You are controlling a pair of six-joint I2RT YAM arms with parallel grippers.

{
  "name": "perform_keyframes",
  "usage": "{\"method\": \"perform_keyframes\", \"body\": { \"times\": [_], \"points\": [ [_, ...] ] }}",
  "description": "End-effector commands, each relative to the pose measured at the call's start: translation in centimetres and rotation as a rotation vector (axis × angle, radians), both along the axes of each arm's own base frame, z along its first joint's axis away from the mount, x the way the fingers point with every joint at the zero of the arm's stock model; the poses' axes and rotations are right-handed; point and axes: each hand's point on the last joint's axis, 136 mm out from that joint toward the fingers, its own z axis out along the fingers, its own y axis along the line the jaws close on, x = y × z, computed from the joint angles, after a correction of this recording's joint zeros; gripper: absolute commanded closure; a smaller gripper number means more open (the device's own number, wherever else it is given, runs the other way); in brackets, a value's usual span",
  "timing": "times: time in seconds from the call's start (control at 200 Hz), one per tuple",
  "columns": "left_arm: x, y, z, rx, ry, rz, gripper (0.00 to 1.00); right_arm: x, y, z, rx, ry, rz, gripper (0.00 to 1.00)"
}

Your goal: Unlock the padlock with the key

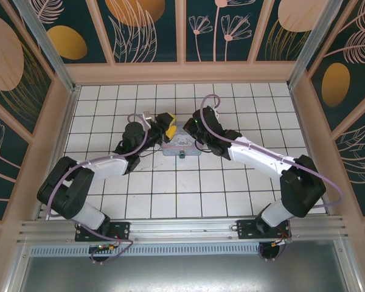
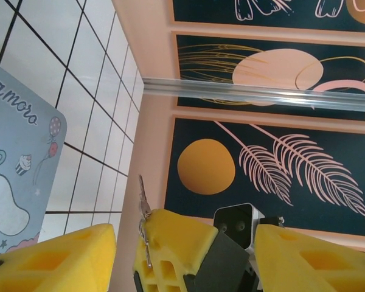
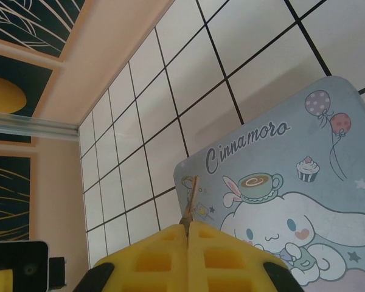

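Yellow foam covers the right fingers (image 3: 164, 258), which are pressed tight together on the thin brownish key (image 3: 193, 198). Its blade sticks up out of their seam, above a pale blue cartoon tin box (image 3: 304, 182) lettered "Cinnamoro". In the left wrist view the left fingers (image 2: 55, 255) stand wide apart, and the right fingers with the key sit in the gap between them. From above, both arms meet over the tin box on the white-tiled counter (image 1: 170, 194). The padlock (image 1: 182, 155), a small dark-blue spot, lies at the tin box's near edge; whether it rests on the lid or just beside it cannot be told.
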Motion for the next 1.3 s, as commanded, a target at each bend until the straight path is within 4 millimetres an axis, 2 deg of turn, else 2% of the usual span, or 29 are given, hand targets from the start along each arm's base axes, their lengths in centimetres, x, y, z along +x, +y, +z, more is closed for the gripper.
{"method": "perform_keyframes", "body": {
  "times": [0.0, 0.16, 0.49, 1.296],
  "points": [
    [0.6, -0.7, 2.0, -0.065, -0.043, 0.008, 0.40, 0.4, 1.0, 1.4, 0.042, -0.030, 0.018, 1.00],
    [0.5, -1.1, 1.4, -0.067, -0.031, 0.004, 0.48, 0.5, 1.1, 1.4, 0.045, -0.032, 0.020, 1.00],
    [0.0, -1.7, 0.7, -0.057, -0.019, -0.003, 0.52, 0.4, 1.1, 1.6, 0.051, -0.036, 0.022, 1.00],
    [0.2, -2.0, -0.7, -0.039, 0.002, 0.007, 0.74, -0.1, 0.9, 1.3, 0.059, -0.028, 0.024, 1.00]
  ]
}}
